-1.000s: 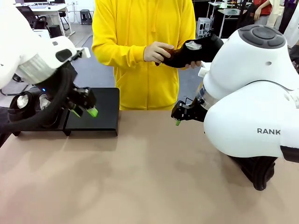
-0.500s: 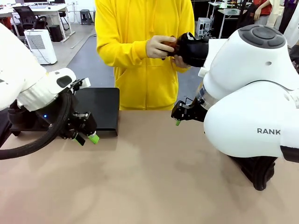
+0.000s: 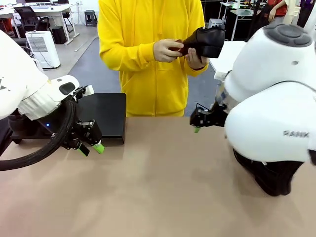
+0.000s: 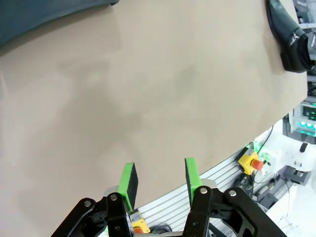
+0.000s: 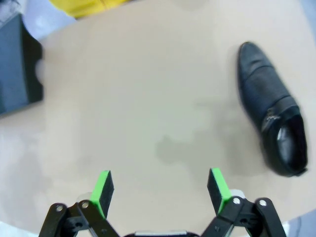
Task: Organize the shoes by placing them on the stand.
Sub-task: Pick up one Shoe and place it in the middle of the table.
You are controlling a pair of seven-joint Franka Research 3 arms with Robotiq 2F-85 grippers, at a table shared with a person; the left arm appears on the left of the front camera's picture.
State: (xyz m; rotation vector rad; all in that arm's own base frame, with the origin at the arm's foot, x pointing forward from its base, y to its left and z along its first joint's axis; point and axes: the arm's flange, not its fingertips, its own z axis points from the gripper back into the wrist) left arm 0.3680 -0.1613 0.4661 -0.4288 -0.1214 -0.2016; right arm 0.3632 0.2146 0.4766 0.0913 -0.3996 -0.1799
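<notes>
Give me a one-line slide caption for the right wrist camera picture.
Open right gripper above the tan table, a black dress shoe on one side, the stand on the other.

Glossy leather shoe (image 5: pixel 271 128), matte stand (image 3: pixel 101 116)

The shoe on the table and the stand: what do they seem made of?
The shoe looks like black leather with a soft sheen: light glints on the toe and the upper shows fine grain. The stand looks matte black, perhaps coated metal or plastic; its flat top gives almost no reflection.
</notes>
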